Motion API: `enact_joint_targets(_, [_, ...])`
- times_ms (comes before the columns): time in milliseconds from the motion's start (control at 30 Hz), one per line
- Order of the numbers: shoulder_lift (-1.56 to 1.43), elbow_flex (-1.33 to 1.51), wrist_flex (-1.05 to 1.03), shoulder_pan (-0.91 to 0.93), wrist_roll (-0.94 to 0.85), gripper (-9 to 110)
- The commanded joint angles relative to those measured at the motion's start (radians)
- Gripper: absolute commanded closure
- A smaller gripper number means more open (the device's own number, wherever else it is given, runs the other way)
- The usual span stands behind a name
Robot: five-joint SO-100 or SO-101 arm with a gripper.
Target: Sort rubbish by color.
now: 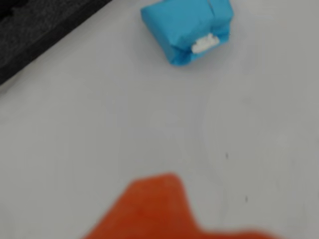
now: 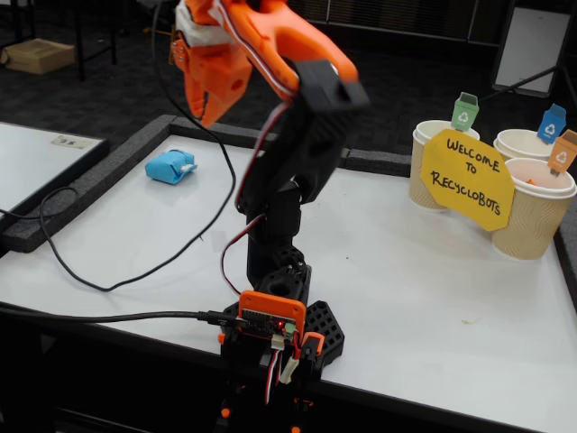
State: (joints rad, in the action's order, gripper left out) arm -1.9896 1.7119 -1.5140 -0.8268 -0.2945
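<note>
The blue wad [image 1: 188, 29] lies at the top of the wrist view, a folded light-blue lump with a scrap of white showing at its lower right corner. It rests on the pale table [image 1: 149, 124], near a dark foam border [image 1: 35, 30] that crosses the upper left corner. A blurred orange part of the gripper [image 1: 164, 214] fills the bottom edge, well apart from the wad and touching nothing that can be seen. Only this one orange shape shows here, so whether the pincer is parted or pressed together cannot be told from this view.

In the fixed view the blue wad [image 2: 170, 167] sits on the far left part of the white table [image 2: 424, 271], just inside the dark raised border [image 2: 90, 176]. The arm [image 2: 288, 171] rises from its base [image 2: 275, 329] at the near edge, and the gripper [image 2: 206, 113] hangs in the air above and to the right of the wad, pointing down, clear of it and of the table. It carries nothing; the spread of its fingers cannot be made out here either. A black cable [image 2: 117, 280] loops across the table on the left. At the far right stand three beige paper cups [image 2: 532, 216] with coloured tags, behind a yellow sign [image 2: 467, 179].
</note>
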Motion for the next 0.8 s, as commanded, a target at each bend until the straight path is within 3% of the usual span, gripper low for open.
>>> enact_joint_targets(0, [0.144,-0.227,0.043,-0.017,-0.026,88])
enact_joint_targets(367, [0.583,-0.426,0.103,-0.011,-0.026,72])
enact_joint_targets(767, [0.862,-0.712,0.049,0.095,-0.209,72])
